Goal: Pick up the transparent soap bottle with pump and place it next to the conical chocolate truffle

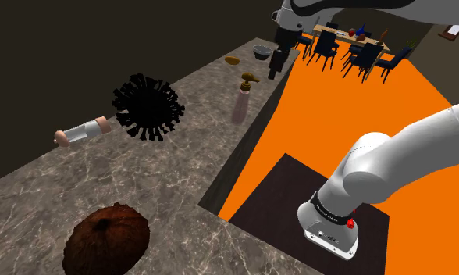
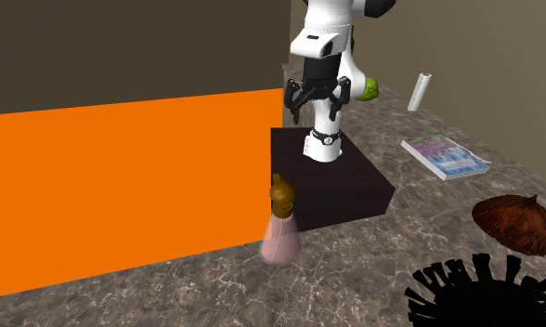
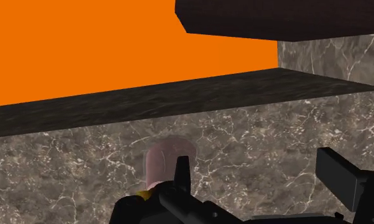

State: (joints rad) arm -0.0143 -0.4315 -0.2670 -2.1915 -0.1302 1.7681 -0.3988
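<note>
Done so far: nothing yet, judging by the layout; no grasp, no lift, no transfer.
Left to do: descent onto the bottle, closing, lifting, carrying across the counter, setting down beside the truffle.
Counter (image 1: 190, 160): grey-brown veined marble, polished, flat, with a straight dark edge dropping to the floor.
Floor (image 1: 361, 109): flat, saturated orange, no texture.
Stand (image 2: 350, 190): dark, matt, box-shaped, with sharp corners.
Arm (image 1: 411, 152): smooth white shells, rounded joints, a black collar at the base.
Chocolate truffle (image 1: 107, 238): brown, rough and finely ridged, a broad dome rising to a small tip; taken for the task's target from colour and shape.
Spiky thing (image 1: 147, 107): pure black, ball-like, bristling with short branched spikes; lies between bottle and truffle in the shoulder view.
Tube (image 1: 81, 131): pale cylinder with pinkish ends, lying on its side.
Soap bottle (image 1: 241, 105): translucent pinkish body, cone-like and widest at the foot, topped by a brown-gold pump; upright on the counter close to the floor-side edge, well apart from the truffle.
Gripper (image 2: 318, 106): all black, hard-edged; fingers spread wide, clasping nothing, hovering above the bottle and clear of it; in the wrist view the bottle's body sits by one finger rather than centred in the gap.
Next move, as a judgement: probably a small sideways correction before lowering, since the pump head looks narrow and the body smooth.
</note>
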